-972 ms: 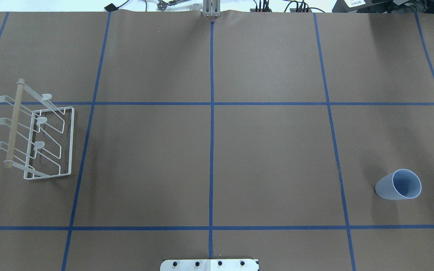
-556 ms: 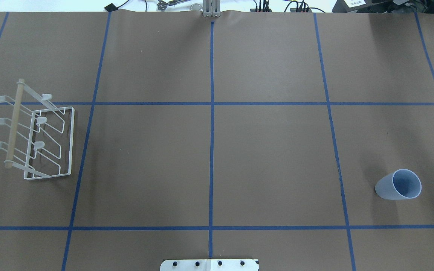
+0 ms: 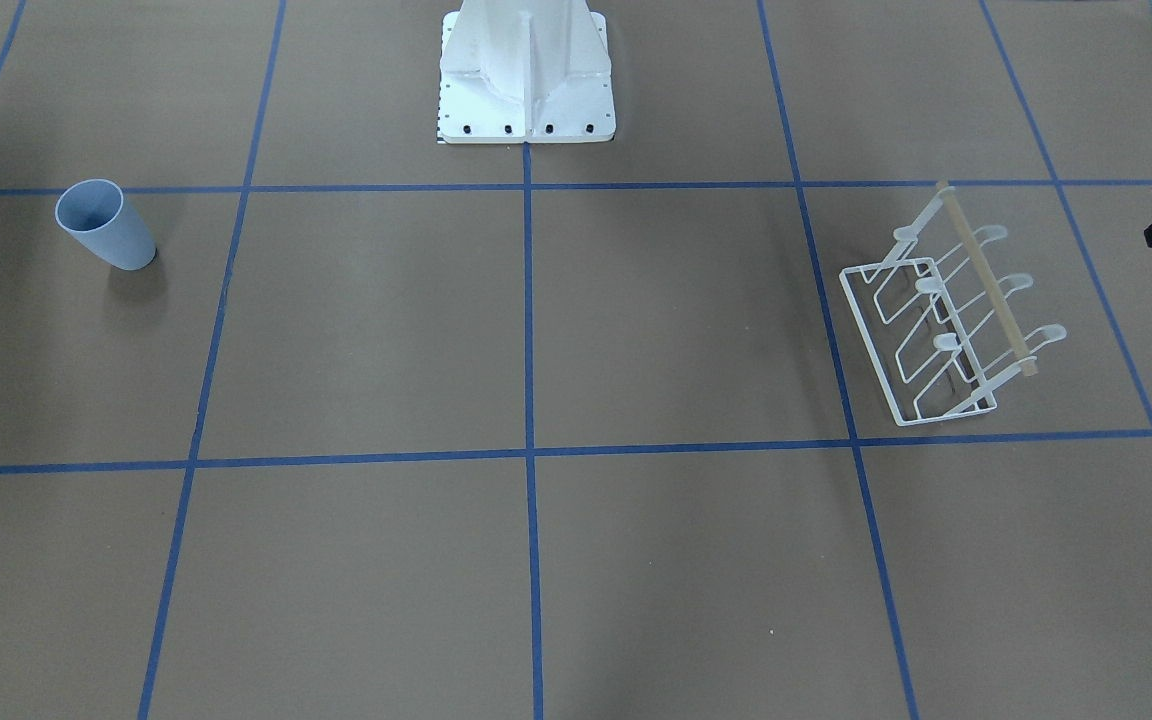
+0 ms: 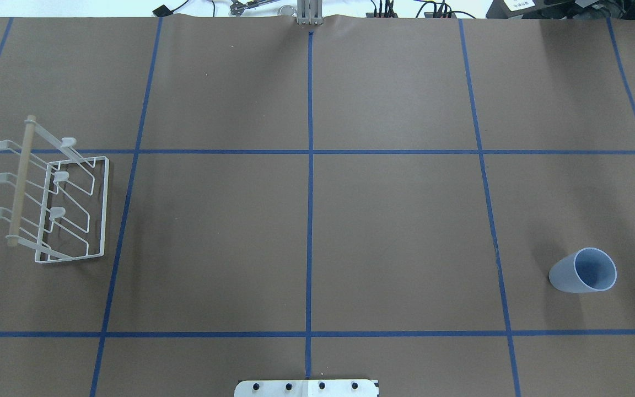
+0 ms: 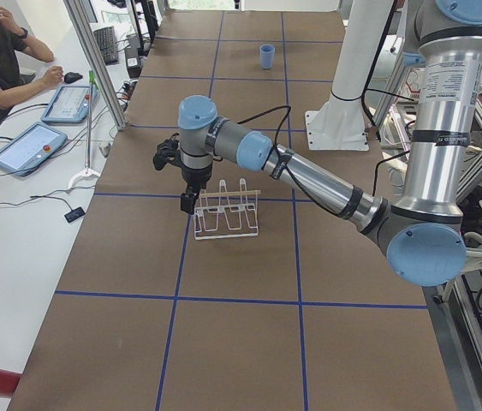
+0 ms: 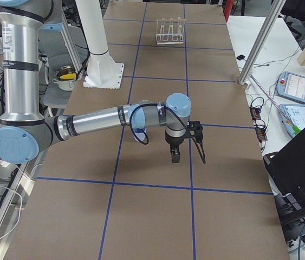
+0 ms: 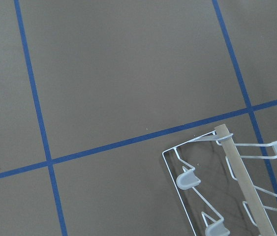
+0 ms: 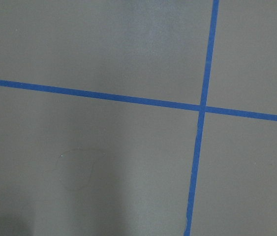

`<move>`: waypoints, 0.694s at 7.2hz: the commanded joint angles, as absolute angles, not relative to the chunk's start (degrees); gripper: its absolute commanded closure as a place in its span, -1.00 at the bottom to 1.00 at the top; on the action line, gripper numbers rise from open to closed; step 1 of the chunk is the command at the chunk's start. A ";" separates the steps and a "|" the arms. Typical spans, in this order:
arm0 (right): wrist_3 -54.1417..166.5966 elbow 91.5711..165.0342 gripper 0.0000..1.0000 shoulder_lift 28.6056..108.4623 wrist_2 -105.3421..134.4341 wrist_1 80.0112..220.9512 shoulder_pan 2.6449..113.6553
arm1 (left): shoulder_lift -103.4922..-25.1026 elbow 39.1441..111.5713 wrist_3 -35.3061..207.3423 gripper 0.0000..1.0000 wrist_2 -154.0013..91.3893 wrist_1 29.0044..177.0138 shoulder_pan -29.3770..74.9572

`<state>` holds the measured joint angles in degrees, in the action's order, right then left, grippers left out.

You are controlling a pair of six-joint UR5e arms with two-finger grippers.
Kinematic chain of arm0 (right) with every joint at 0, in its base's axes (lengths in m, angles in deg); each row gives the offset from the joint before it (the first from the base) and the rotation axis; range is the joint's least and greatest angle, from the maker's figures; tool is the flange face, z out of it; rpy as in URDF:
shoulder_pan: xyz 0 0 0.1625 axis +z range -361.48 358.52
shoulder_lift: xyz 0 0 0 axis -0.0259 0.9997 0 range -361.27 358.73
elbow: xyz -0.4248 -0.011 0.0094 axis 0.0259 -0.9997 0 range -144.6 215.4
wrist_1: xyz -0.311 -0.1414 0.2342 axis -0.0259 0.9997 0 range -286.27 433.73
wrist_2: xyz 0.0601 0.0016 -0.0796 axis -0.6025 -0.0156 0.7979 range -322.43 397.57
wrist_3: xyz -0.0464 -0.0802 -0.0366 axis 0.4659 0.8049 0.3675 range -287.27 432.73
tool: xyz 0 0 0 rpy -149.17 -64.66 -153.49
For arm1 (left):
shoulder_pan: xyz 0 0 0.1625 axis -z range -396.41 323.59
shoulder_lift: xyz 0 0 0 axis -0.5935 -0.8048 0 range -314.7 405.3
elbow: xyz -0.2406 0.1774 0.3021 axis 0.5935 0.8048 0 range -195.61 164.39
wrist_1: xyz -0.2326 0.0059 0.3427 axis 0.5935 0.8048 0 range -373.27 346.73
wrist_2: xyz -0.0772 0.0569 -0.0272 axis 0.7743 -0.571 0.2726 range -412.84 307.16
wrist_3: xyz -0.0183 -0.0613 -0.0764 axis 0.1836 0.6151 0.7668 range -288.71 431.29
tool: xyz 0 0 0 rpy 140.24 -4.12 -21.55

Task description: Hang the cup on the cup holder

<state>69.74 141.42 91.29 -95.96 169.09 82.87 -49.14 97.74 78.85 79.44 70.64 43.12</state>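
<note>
The pale blue cup (image 4: 582, 271) stands upright, mouth up, near the table's right end; it also shows as the cup (image 3: 104, 224) and, far off, the cup (image 5: 266, 56). At the left end stands the white wire cup holder (image 4: 53, 193), its prongs bare, also seen as the cup holder (image 3: 956, 320) and the cup holder (image 7: 227, 187). My left gripper (image 5: 189, 202) hangs just beyond the holder's outer side; I cannot tell whether it is open or shut. My right gripper (image 6: 174, 156) hangs over the table's right end, apart from the cup; its state cannot be told either.
The white robot base (image 3: 526, 110) stands at the table's middle edge. Blue tape lines grid the brown table (image 4: 394, 231). A seated person (image 5: 1, 60) and tablets (image 5: 28, 145) are beside the long side opposite the base, behind a metal post (image 5: 95, 68).
</note>
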 commanded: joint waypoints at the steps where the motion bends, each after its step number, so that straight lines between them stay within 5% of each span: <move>1: 69.65 141.47 -1.00 91.44 -99.69 169.09 82.72 | -49.01 97.68 78.85 -0.97 79.44 70.67 43.05; 5: 51.29 150.60 -1.00 92.94 -99.37 169.18 70.02 | -48.05 98.38 78.85 -0.97 79.61 70.67 42.87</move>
